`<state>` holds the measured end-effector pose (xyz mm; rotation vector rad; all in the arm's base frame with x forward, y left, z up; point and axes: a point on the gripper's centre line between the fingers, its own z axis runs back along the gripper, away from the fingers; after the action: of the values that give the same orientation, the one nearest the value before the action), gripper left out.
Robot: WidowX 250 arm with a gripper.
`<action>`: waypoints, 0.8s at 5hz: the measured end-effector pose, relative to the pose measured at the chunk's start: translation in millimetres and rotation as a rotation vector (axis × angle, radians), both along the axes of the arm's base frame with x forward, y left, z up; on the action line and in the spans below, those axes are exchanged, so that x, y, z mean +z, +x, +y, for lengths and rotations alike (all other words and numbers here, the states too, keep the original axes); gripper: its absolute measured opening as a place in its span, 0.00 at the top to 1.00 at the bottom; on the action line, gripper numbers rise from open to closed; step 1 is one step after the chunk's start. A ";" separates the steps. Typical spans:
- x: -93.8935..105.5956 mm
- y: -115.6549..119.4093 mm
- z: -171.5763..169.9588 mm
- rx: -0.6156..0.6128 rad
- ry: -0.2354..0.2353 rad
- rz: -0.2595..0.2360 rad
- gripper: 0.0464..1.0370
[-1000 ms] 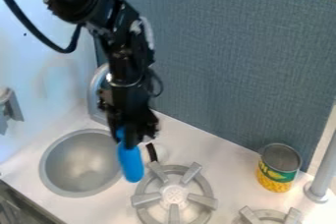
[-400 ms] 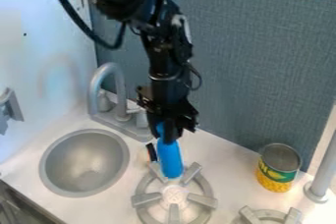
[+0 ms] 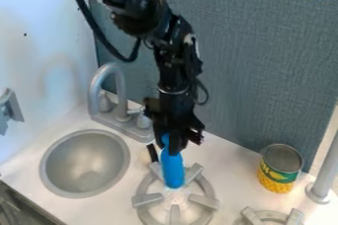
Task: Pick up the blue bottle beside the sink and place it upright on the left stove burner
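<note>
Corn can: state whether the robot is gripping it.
No, the corn can stands upright on the counter, while the jaws hold a blue object.

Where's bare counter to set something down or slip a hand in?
Best patch: between the left burner and the can, back to the grey-blue panel. Narrower strip: between the sink and that burner, toward the front. Crowded: around the gripper, its blue object and the faucet; also can to pole.

One fixed camera looks down at a slant on the counter [image 3: 218, 152].
</note>
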<state>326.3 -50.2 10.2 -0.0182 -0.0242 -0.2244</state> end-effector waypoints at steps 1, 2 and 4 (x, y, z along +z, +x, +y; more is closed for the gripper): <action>-2.2 2.7 1.1 -0.008 0.010 0.000 0.70; -10.8 3.5 1.2 -0.009 0.015 0.029 0.70; -18.7 0.2 -8.3 -0.010 0.025 0.073 0.70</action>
<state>326.5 -58.5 -8.5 -0.0019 0.0509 -0.2338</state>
